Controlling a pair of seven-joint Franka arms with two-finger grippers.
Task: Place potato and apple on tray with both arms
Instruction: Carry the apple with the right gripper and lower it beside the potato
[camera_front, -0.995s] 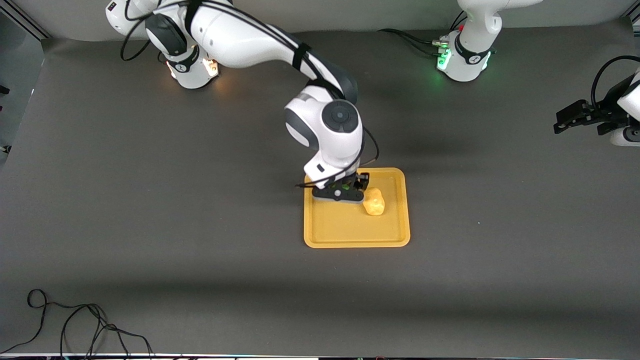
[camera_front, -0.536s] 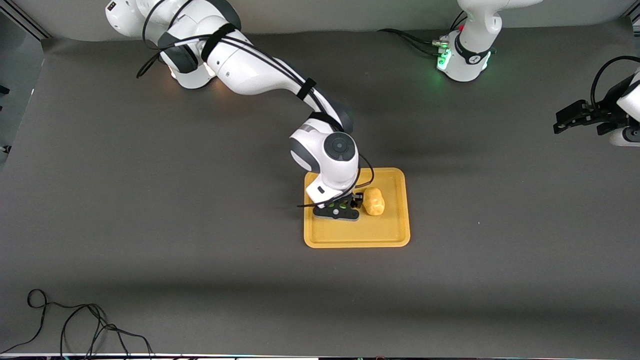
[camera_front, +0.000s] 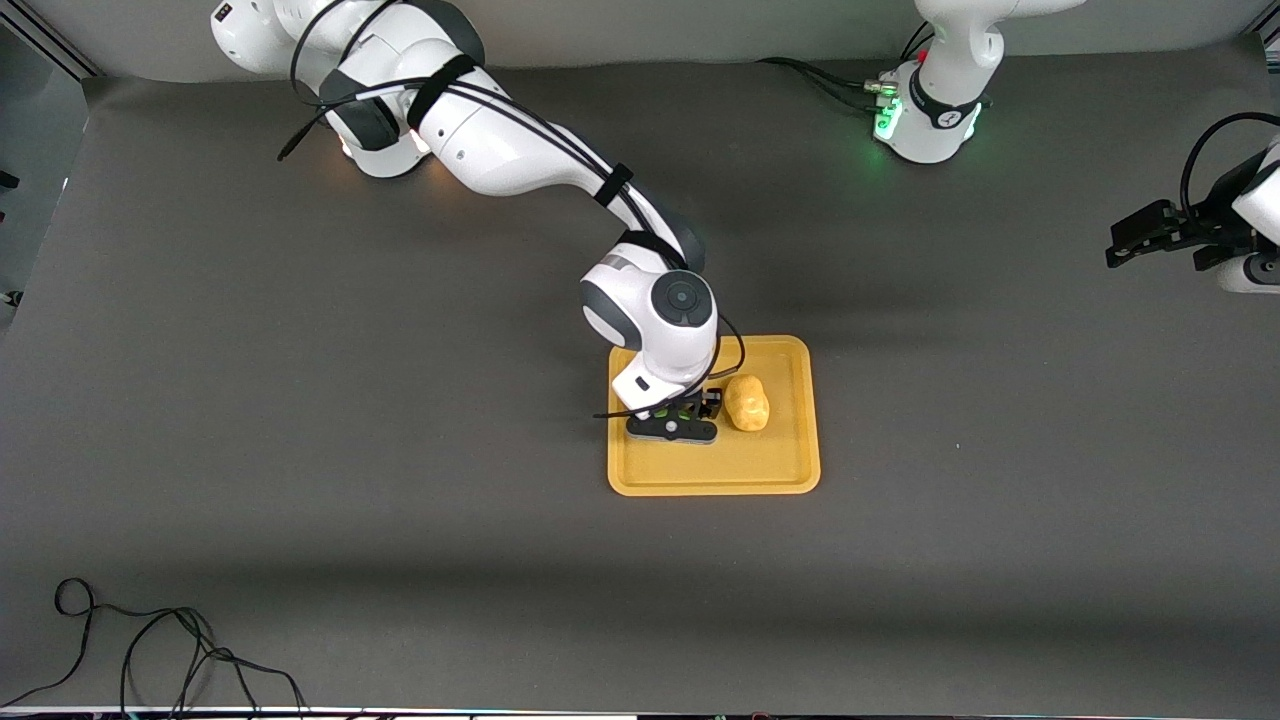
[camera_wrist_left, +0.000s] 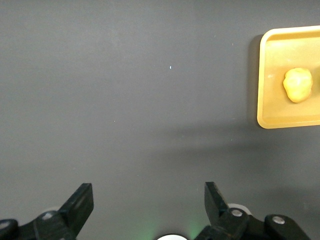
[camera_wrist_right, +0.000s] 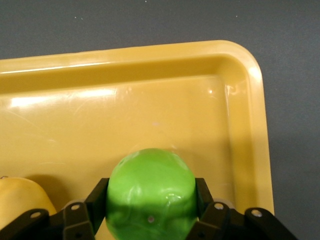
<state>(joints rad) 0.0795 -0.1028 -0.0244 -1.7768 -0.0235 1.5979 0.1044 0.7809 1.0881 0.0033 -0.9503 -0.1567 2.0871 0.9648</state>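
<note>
The orange-yellow tray (camera_front: 780, 470) lies mid-table. The pale yellow potato (camera_front: 747, 402) rests on it; it also shows in the left wrist view (camera_wrist_left: 297, 85) and at the edge of the right wrist view (camera_wrist_right: 20, 200). My right gripper (camera_front: 680, 412) is low over the tray beside the potato, shut on the green apple (camera_wrist_right: 150, 197), which is at or just above the tray floor (camera_wrist_right: 165, 110). In the front view the apple shows only as green slivers (camera_front: 684, 411) under the hand. My left gripper (camera_wrist_left: 148, 207) is open and empty, waiting high off the left arm's end of the table (camera_front: 1150, 235).
The dark grey mat (camera_front: 400, 450) covers the table around the tray. A black cable (camera_front: 150, 650) lies coiled at the table's front corner on the right arm's end. The tray rim (camera_wrist_right: 250, 80) is raised around the apple.
My right arm has come down with the apple, from higher over the tray to low beside the potato. In the last half second it barely moved. The left arm stayed still.
</note>
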